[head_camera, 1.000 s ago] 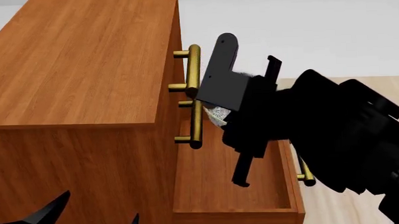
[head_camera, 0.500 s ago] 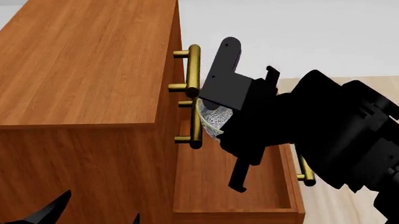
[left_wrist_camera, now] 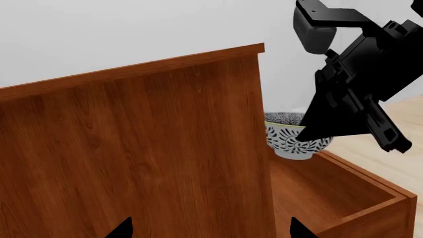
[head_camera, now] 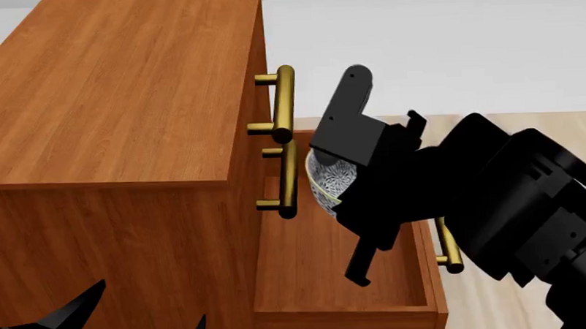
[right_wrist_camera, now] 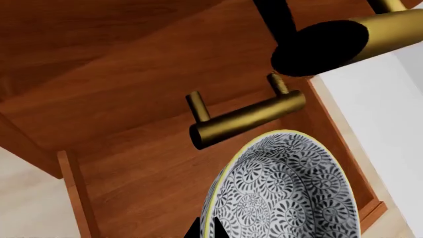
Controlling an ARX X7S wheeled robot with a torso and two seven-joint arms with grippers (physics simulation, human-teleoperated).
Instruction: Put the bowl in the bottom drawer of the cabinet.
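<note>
Head view: the cabinet (head_camera: 115, 105), reddish-brown wood, is seen from above, with the bottom drawer (head_camera: 341, 280) pulled out at its front. The bowl (head_camera: 331, 179), white with blue-grey pattern, is held tilted above the open drawer's inner end, just beside the brass handles (head_camera: 283, 103) of the upper drawers, apart from the drawer floor. The right tool (right_wrist_camera: 206, 229) is closed on the bowl's rim, as shown in the right wrist view. The left tool (head_camera: 94, 318) is seen only as dark fingertips beside the cabinet's side; its opening cannot be told.
</note>
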